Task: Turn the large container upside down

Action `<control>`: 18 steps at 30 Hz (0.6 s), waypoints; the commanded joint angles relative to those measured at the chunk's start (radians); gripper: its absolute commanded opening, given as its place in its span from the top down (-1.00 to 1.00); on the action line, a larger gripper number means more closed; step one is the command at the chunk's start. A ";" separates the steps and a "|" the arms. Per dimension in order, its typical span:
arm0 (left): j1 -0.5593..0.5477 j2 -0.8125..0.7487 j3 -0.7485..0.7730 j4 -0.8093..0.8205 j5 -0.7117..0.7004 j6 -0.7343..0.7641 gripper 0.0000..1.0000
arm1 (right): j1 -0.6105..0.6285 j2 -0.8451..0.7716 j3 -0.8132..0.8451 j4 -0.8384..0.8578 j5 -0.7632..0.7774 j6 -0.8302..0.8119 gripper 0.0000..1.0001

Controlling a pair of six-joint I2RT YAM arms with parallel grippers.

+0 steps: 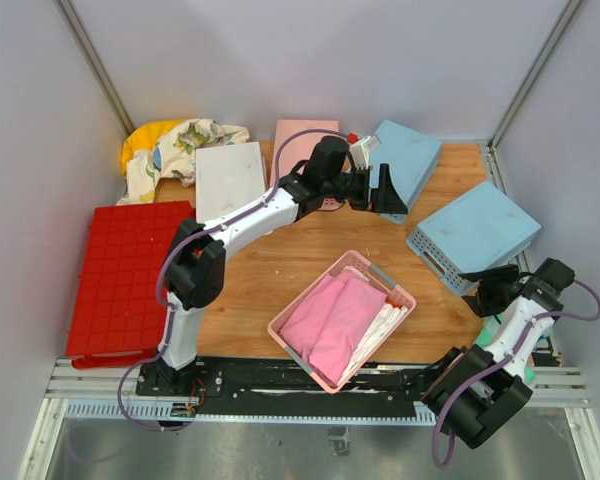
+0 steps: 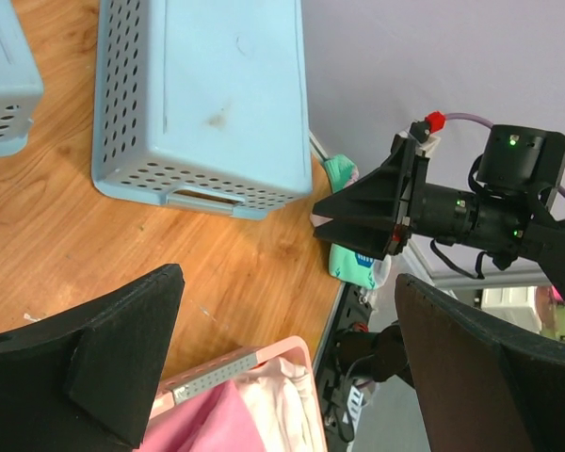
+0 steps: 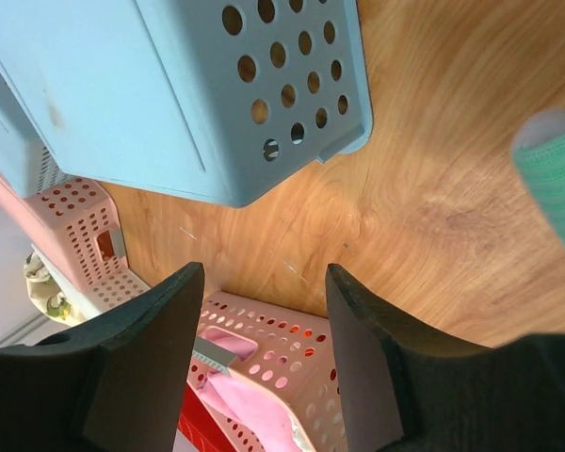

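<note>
Red bin (image 1: 125, 275) lies grid side up at the left edge of the bench (image 1: 270, 270). Left tool (image 1: 390, 192) gapes wide, empty; right tool (image 1: 483, 292) stands part open, holding nothing, near a blue basket (image 1: 475, 235).

Bright, even lighting; soft shadows; near green object (image 3: 557, 174) blurred.

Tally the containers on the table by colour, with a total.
red container: 1
white container: 1
pink containers: 2
light-blue containers: 2
Total: 6
</note>
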 commanded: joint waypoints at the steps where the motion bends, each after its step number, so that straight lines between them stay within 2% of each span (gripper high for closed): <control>1: -0.005 -0.047 0.008 -0.018 -0.004 0.037 -0.98 | -0.007 -0.007 0.044 -0.041 0.024 -0.049 -0.13; 7: -0.005 -0.062 0.007 -0.043 -0.034 0.056 -0.98 | 0.078 -0.039 0.126 -0.044 0.049 -0.081 -0.17; 12: -0.001 -0.116 0.031 -0.172 -0.195 0.171 -0.98 | 0.175 -0.046 0.261 -0.071 0.116 -0.130 -0.23; 14: 0.008 -0.150 0.011 -0.201 -0.265 0.195 -0.98 | 0.236 -0.041 0.312 -0.029 0.110 -0.148 -0.26; 18: 0.049 -0.224 -0.074 -0.201 -0.348 0.190 -0.99 | 0.484 -0.013 0.451 0.039 0.167 -0.215 -0.39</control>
